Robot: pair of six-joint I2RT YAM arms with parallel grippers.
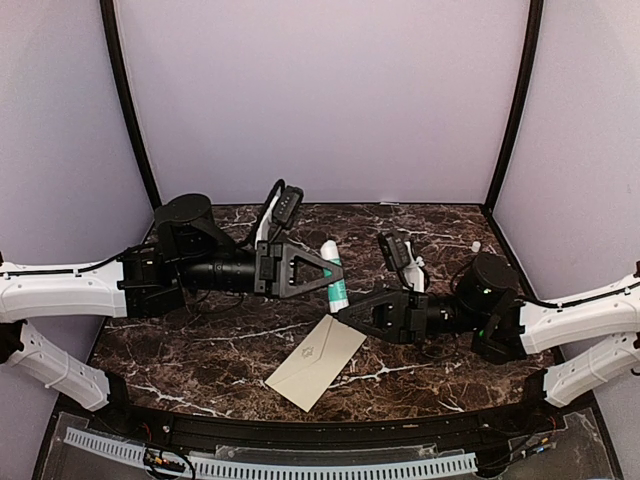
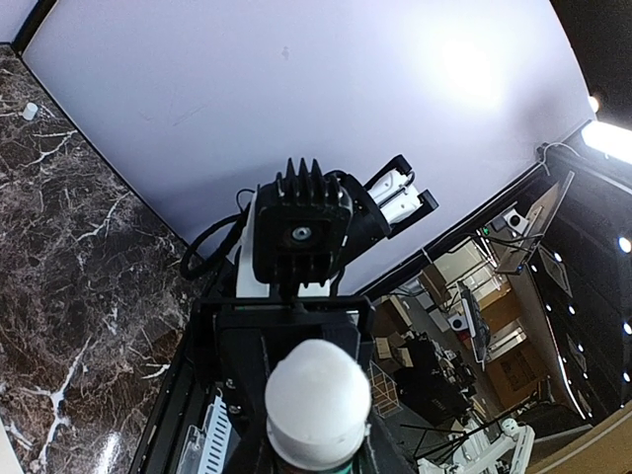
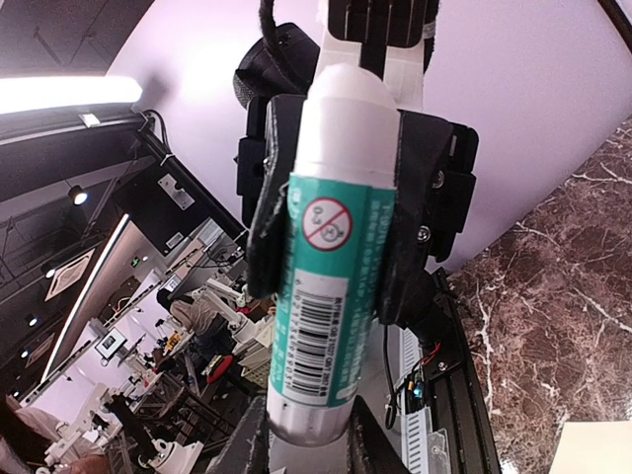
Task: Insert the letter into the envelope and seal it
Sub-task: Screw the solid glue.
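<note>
The glue stick (image 1: 336,272) is clamped by the left claw (image 1: 326,269), with the right claw (image 1: 347,307) at its end, likely to be uncapped for sealing the envelope (image 1: 316,362).

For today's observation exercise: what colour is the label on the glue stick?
Teal green, on the white glue stick; clearest in the right wrist view.

Cream-beige envelope (image 1: 316,362), faint, perhaps grey emblem (image 1: 308,352), dark white-veined marble table (image 1: 180,350), white tube (image 3: 346,109), teal label (image 3: 331,286).
</note>
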